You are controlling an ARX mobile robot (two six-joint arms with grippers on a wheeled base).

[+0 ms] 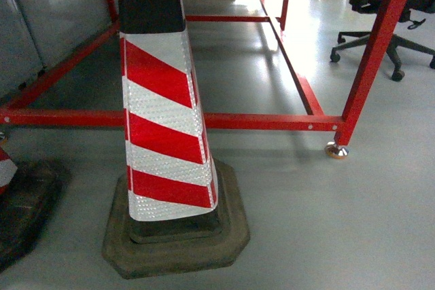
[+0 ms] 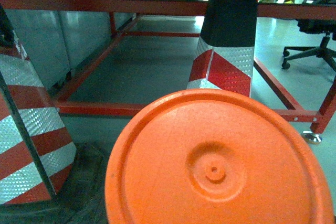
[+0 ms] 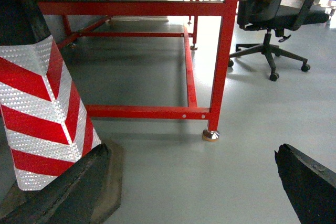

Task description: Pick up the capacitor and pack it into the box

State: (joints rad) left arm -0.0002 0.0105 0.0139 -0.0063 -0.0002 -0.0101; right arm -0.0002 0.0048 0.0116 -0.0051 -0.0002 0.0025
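Observation:
In the left wrist view the round orange end face of the capacitor (image 2: 218, 169) fills the lower frame, right in front of the camera and off the floor. It hides the left gripper's fingers, which seem closed on it. In the right wrist view the right gripper (image 3: 184, 182) is open, its dark fingertips (image 3: 307, 182) far apart over bare grey floor with nothing between them. The box is out of view. Neither gripper shows in the head view.
A red-and-white traffic cone (image 1: 166, 120) on a black rubber base (image 1: 177, 242) stands close ahead. Another cone's base (image 1: 24, 205) is at the left. Behind runs a red steel frame (image 1: 272, 121) with a foot (image 1: 336, 149). An office chair (image 1: 397, 32) stands at the far right.

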